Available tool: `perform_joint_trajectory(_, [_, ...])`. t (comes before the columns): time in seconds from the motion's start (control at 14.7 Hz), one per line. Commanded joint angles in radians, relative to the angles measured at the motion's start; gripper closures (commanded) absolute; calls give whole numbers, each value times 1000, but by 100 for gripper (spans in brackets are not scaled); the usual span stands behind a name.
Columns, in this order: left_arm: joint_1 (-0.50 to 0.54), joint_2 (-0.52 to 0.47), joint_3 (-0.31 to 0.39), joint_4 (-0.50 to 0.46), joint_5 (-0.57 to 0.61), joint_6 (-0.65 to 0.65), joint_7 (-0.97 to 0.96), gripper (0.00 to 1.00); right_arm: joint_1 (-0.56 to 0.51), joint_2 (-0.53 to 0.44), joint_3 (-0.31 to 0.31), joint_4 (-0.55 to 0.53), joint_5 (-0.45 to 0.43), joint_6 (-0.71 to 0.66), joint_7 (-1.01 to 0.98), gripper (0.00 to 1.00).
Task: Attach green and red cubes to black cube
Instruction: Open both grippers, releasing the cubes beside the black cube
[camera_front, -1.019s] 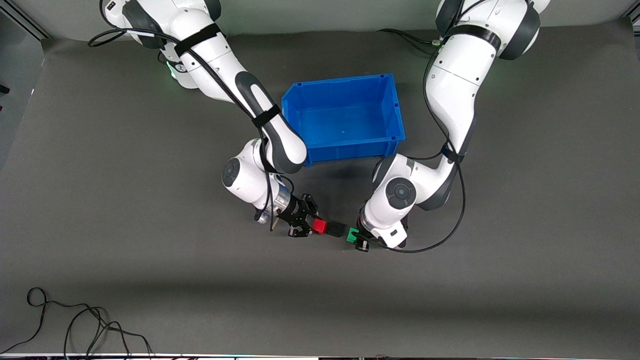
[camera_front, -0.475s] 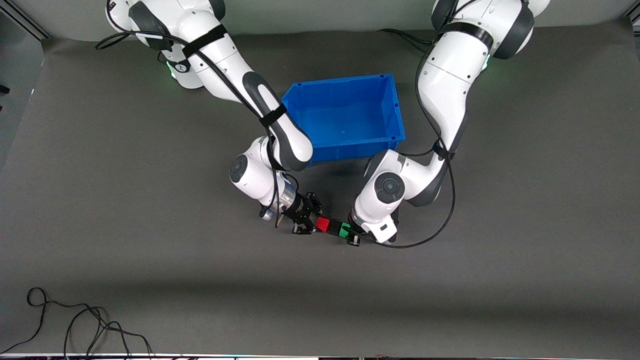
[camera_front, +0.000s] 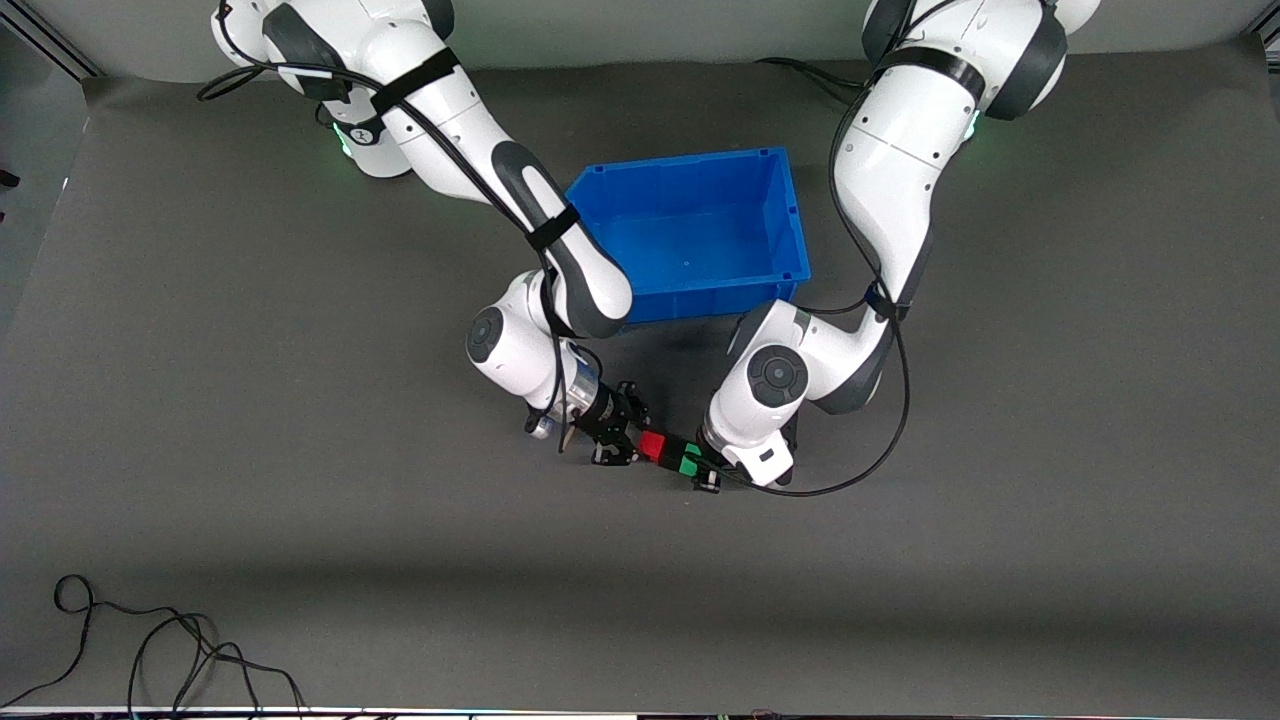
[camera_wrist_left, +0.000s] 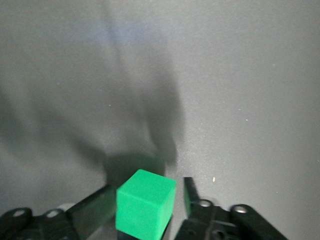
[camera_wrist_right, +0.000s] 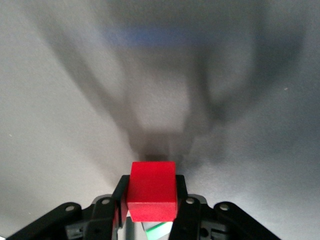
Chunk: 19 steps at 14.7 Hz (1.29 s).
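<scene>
In the front view the red cube (camera_front: 652, 446), black cube (camera_front: 671, 455) and green cube (camera_front: 689, 464) form one tight row just above the mat, nearer the camera than the blue bin. My right gripper (camera_front: 640, 444) is shut on the red cube, which shows between its fingers in the right wrist view (camera_wrist_right: 151, 191). My left gripper (camera_front: 701, 470) is letting go of the green cube, which shows in the left wrist view (camera_wrist_left: 145, 207). The black cube sits pressed between the two coloured cubes. It is hidden in both wrist views.
The blue bin (camera_front: 790, 215) stands open and empty, farther from the camera than the cubes and between the two arms. A black cable (camera_front: 150, 640) lies coiled at the mat's near edge toward the right arm's end.
My left gripper has brought the green cube up against the black cube, closing the gap. My right gripper has shifted slightly toward the left arm's end with the red and black cubes.
</scene>
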Motion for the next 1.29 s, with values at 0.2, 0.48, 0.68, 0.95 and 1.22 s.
perform_joint_trajectory(0.2, [8, -25, 31, 36, 28, -15, 19, 0, 14, 17, -8, 58, -31, 15, 3, 21])
perform_joint_trajectory(0.48, [107, -104, 38, 39, 31, -115, 100, 0, 10, 13, -8, 62, -31, 15, 6, 1])
perform_joint_trajectory(0.68, [199, -164, 38, 38, 31, -272, 295, 0, 5, 3, -14, 62, -33, 12, 6, 1])
perform_joint_trajectory(0.95, [376, -217, 37, 24, 30, -411, 637, 0, 5, -83, -69, 30, -188, -64, 2, 1])
perform_joint_trajectory(1.22, [497, -263, 38, 22, 31, -523, 957, 0, 5, -170, -168, 41, -516, -311, -4, 0])
